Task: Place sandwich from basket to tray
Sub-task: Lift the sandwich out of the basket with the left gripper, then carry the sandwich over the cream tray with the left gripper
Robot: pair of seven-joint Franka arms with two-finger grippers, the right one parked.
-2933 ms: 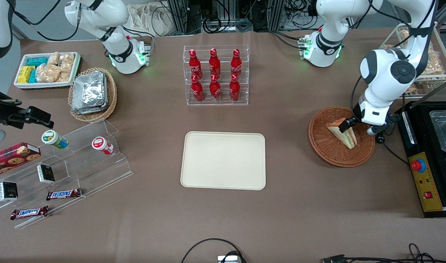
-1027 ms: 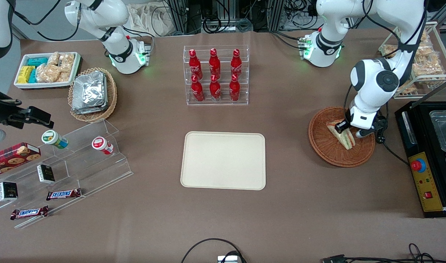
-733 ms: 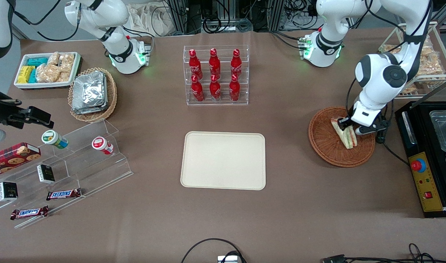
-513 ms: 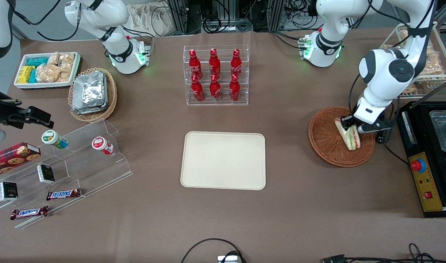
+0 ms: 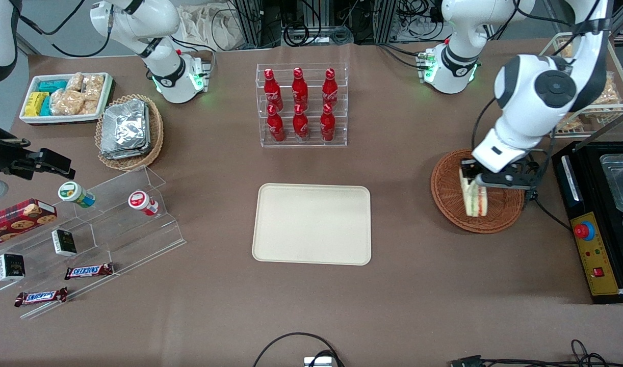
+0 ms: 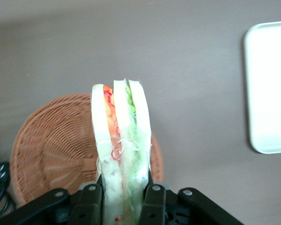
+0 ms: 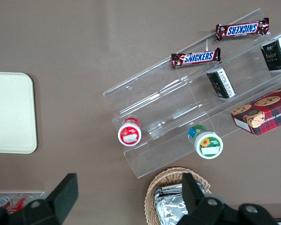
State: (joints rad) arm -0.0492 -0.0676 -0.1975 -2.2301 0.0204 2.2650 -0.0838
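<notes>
My left gripper (image 5: pixel 473 179) is shut on the sandwich (image 5: pixel 473 197), a pale bread wedge with green, orange and red filling. It holds the wedge lifted above the reddish-brown wicker basket (image 5: pixel 451 196), which stands toward the working arm's end of the table. In the left wrist view the sandwich (image 6: pixel 121 136) stands on edge between the two black fingers (image 6: pixel 152 204), with the basket (image 6: pixel 51 145) below it and the gripper (image 6: pixel 122 204) clamped on its thick end. The cream tray (image 5: pixel 312 224) lies bare at the table's middle; its corner shows in the left wrist view (image 6: pixel 269 84).
A clear rack of red bottles (image 5: pixel 301 104) stands farther from the front camera than the tray. A black control box (image 5: pixel 594 224) with a red button lies beside the basket. A wire rack of snack packets (image 5: pixel 594 89) stands near it. A tan basket of foil packets (image 5: pixel 129 131) lies toward the parked arm's end.
The gripper closed on the sandwich in the basket, tipped it up on edge and lifted it off the basket floor, shifting slightly toward the tray.
</notes>
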